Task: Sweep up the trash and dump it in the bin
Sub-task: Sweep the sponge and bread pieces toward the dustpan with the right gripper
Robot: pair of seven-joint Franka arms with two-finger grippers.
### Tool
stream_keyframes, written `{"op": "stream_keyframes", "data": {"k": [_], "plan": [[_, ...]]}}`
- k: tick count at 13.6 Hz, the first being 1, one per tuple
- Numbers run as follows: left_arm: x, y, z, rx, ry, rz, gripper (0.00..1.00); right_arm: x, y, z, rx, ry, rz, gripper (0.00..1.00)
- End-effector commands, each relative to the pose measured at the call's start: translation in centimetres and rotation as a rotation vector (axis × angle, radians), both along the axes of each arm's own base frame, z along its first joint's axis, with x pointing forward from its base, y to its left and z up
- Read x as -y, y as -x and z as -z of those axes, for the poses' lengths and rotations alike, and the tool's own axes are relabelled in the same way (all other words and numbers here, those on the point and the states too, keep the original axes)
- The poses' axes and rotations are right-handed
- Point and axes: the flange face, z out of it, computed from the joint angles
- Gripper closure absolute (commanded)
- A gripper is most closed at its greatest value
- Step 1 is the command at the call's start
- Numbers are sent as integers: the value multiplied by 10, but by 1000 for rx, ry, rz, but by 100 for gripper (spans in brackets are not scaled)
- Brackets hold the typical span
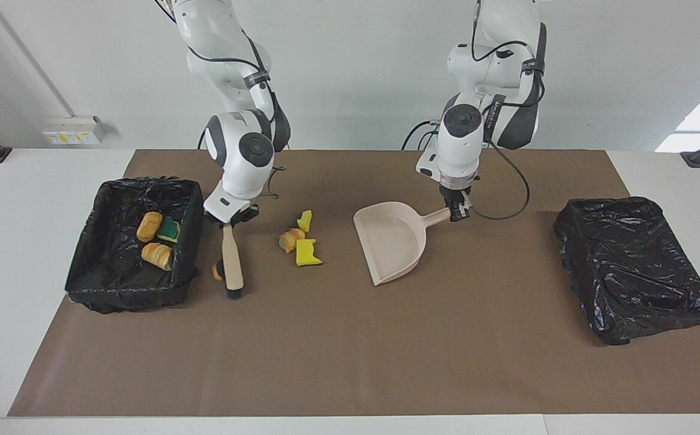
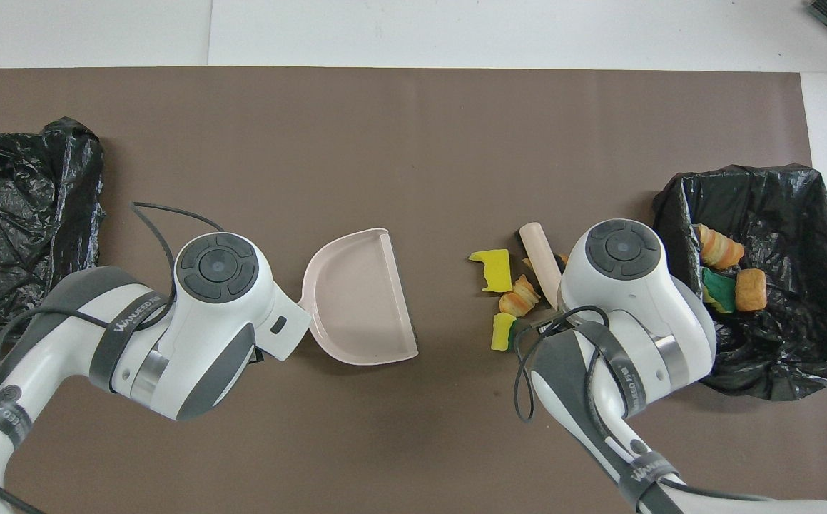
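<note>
Facing view shows the trash in two groups: three chunks, a yellow sponge piece (image 1: 308,253), a bread piece (image 1: 291,239) and a smaller yellow sponge piece (image 1: 305,220), lie clustered on the brown mat (image 1: 350,362) between the brush and the dustpan, and three more, two bread pieces (image 1: 149,226) and a green-backed sponge piece (image 1: 170,228), lie inside the black-lined bin (image 1: 84,284) at the right arm's end of the table. A seventh chunk, a bread piece (image 1: 217,271), lies on the mat just beside that bin and is mostly hidden by the brush, whose bristle end stands at it. The brush (image 1: 231,266) has a pale wooden handle and dark bristles; its bristles are down at the mat and its handle rises toward the robots. The right gripper (image 1: 233,220) is clamped shut on the top of the brush handle, beside the bin's rim. The dustpan (image 1: 393,241) is pale pink and lies on the mat toward the left arm's end, its open mouth turned to the trash cluster, apart from it. The left gripper (image 1: 458,211) is closed on the dustpan's handle. A second black-lined bin (image 1: 633,266) stands at the left arm's end of the table, well apart from the dustpan. In the overhead view the brush partly covers the seventh chunk, and the right arm covers the gripper.
</note>
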Motion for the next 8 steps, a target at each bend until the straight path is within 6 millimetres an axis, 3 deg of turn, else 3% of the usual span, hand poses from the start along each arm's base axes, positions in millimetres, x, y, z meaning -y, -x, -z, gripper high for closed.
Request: {"op": "stream_keyframes", "data": {"k": [1, 3, 5, 7, 8], "plan": [[3, 7, -2, -22, -9, -7, 100, -9, 1, -18, -35, -200, -46, 100], [4, 6, -2, -15, -4, -10, 100, -14, -6, -41, -28, -256, -96, 100], [4, 6, -3, -12, -3, -11, 100, 5, -11, -61, -35, -241, -81, 100], [4, 6, -3, -12, -3, -13, 100, 32, -6, -59, -46, -225, -27, 100], [4, 6, -3, -12, -3, -13, 100, 36, 3, -53, -49, -206, -17, 100]]}}
